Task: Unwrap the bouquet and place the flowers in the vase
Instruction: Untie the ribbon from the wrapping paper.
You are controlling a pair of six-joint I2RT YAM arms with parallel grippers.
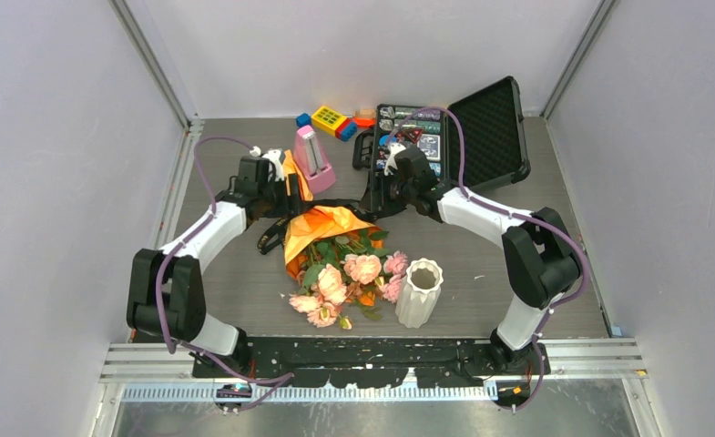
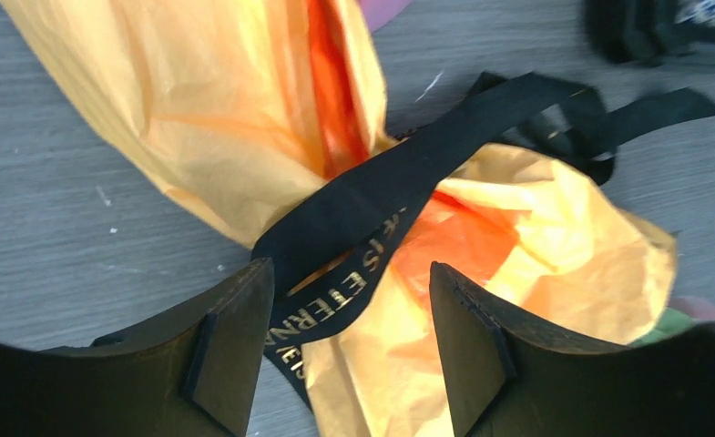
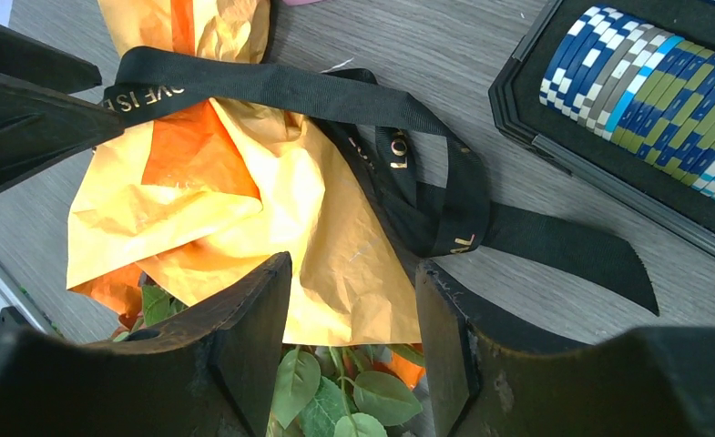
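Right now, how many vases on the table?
1. The white vase stands upright toward the near edge, just right of the flowers. Another could hide behind the open case lid.

A grey wood-grain table (image 1: 467,273) carries everything. The white ribbed vase (image 1: 419,291) stands upright near its front edge. Just left of the vase lies the bouquet (image 1: 335,255), its black ribbon (image 3: 554,241) trailing loose on the tabletop. Well behind the vase sit a pink metronome-shaped object (image 1: 312,157), coloured blocks (image 1: 331,120) and an open black case (image 1: 463,137).
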